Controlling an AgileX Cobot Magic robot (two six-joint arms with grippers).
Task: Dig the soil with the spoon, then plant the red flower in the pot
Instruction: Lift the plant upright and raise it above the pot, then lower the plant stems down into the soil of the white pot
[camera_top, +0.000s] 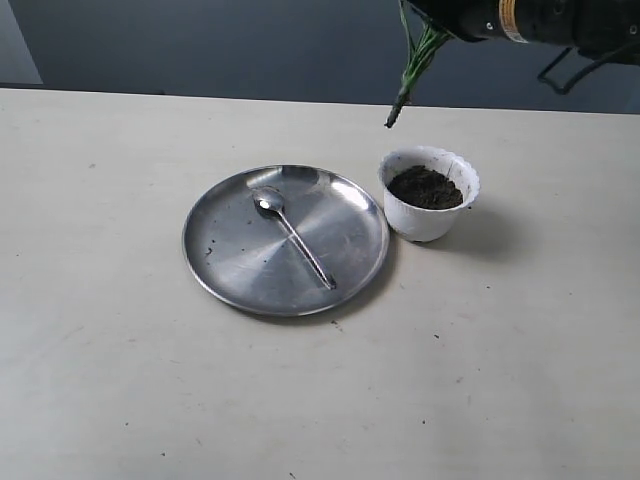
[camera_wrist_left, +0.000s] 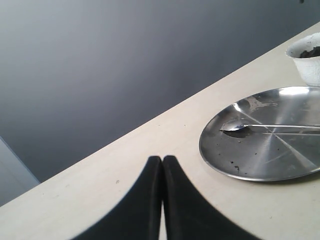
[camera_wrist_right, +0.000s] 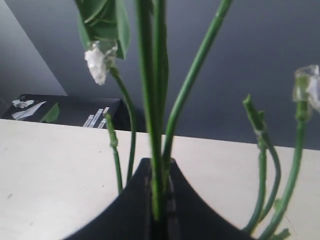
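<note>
Exterior view: our right jaws clamp the green-stemmed artificial flower (camera_top: 416, 58) above the white scalloped pot (camera_top: 425, 226), ready for planting; left jaws closed, empty.

My exterior camera sits high and tilts down on the table (camera_top: 120, 400), taking in plate (camera_top: 230, 270) and pot (camera_top: 425, 228) from mid-range. The left wrist camera rides low, skimming that table; these 2 views share plate and pot. The right wrist camera is tight against the flower (camera_wrist_right: 149, 100), facing a dark wall (camera_wrist_right: 260, 60).
</note>
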